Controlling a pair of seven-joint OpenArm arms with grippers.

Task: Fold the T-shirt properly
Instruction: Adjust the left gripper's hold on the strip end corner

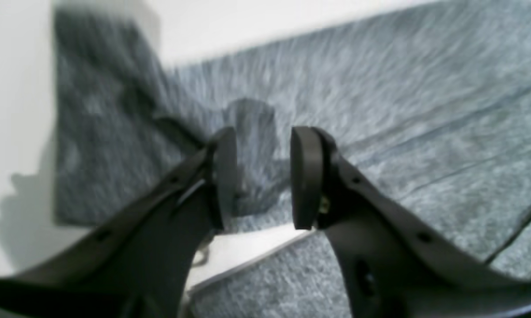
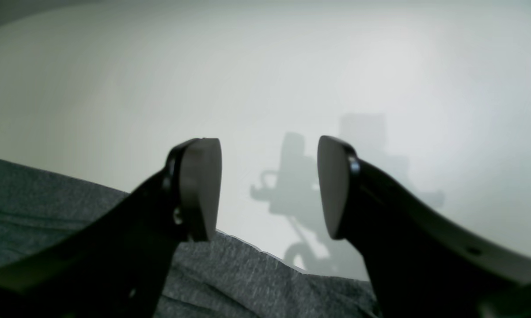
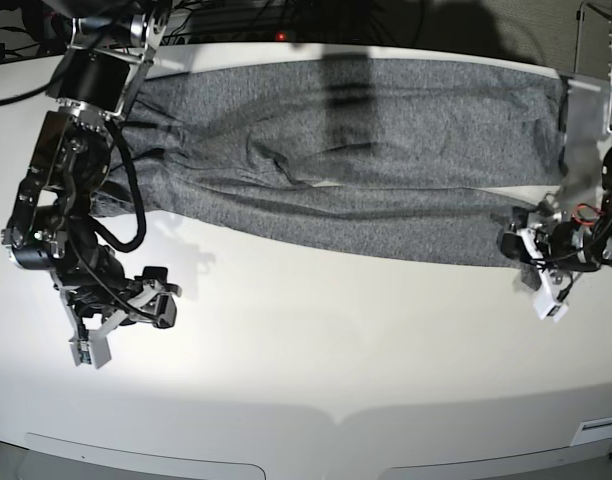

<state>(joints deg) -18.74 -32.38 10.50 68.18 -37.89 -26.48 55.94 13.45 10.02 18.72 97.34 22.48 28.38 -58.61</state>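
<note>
Apparently the job is at the straightening stage: the T-shirt lies stretched across the white table (image 3: 316, 340), wrinkled lengthwise, its long strip farthest from the robot bunched into ridges. I can't tell which part of the garment that strip is.

The left gripper (image 1: 263, 179) is at the T-shirt's far corner, on the robot's left. Its fingers stand moderately apart, with a raised ruck of cloth showing between them; whether they touch the cloth I can't tell, but they aren't closed on it. The right gripper (image 2: 269, 190) stands wide open and has hold of nothing, above bare table on the far side of the T-shirt, beyond its far edge.

As I judge it, no neat fold is made so far. The next move probably calls for the left fingers to settle that rucked corner flat or pinch it cleanly, and for the right gripper to come across to the T-shirt's far edge at its own end. With both ends held, the strip could be drawn taut and evenly before anything is folded over; lifting one end alone would likely skew it.
</note>
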